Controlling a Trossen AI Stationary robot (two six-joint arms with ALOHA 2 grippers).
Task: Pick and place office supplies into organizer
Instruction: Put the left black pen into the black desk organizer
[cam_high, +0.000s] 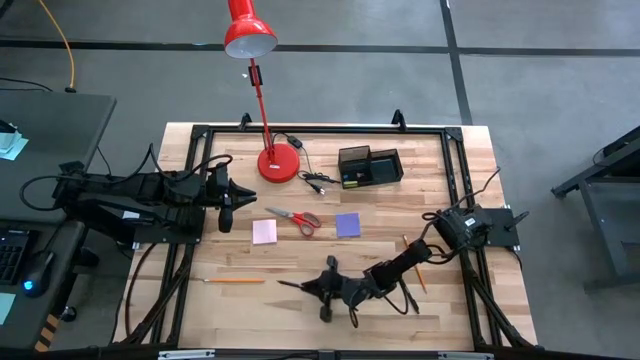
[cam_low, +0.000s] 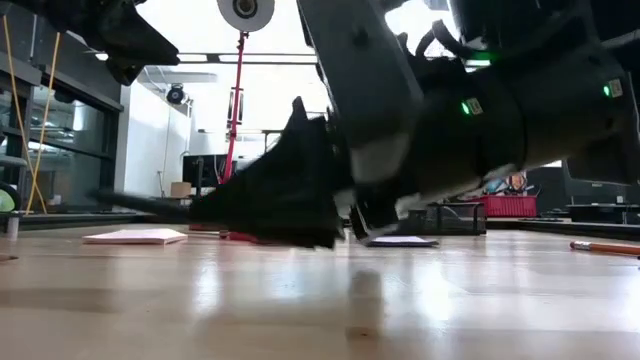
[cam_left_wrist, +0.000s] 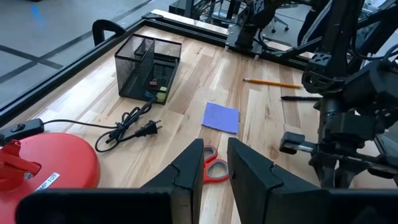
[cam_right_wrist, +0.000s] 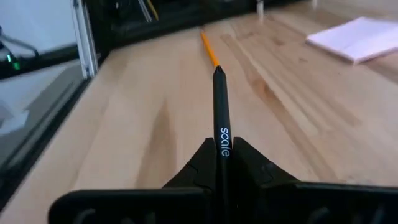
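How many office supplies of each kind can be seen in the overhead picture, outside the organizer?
Sticky-note pads: 2
Orange pencils: 2
Red-handled scissors: 1
Black pens: 2
Total: 7

We are looking level across the pale wooden tabletop (cam_low: 300, 300), where the right arm's dark gripper (cam_low: 205, 207) is filling the middle of the frame, its fingers closing on a thin black pen (cam_low: 140, 203) that is pointing toward the left. A flat pink sticky-note pad (cam_low: 135, 237) is lying at centre left, an orange pencil (cam_low: 605, 247) is resting at the right edge, and a red lamp stem (cam_low: 233, 110) is rising at upper centre.
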